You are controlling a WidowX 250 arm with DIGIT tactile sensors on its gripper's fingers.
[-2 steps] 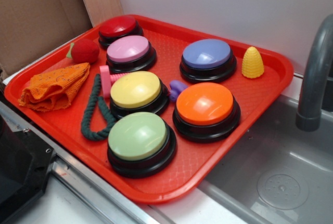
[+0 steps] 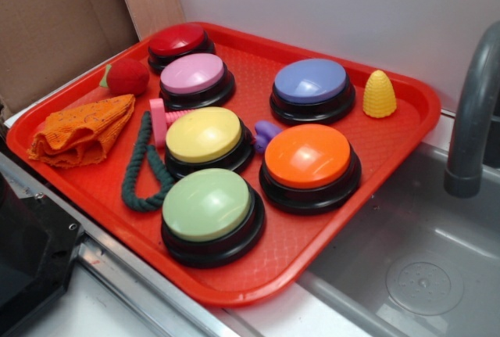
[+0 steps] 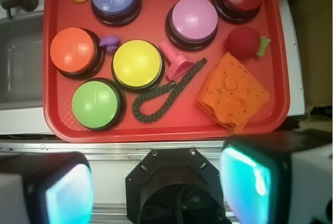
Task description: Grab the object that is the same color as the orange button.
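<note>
While high above the tray [image 3: 52, 115], gripper [image 3: 156, 182] wide open — empty, orange cloth [image 3: 233, 92] untouched.

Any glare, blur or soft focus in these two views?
Exterior view: sharp, with soft glare patches on the orange button and the other domes. Wrist view: tray and orange cloth reasonably sharp; tool fingers close, blurred, glowing cyan.

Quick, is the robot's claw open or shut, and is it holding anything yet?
Gripper: open, jaws wide apart, holding nothing; the orange cloth lies untouched on the red tray.
</note>
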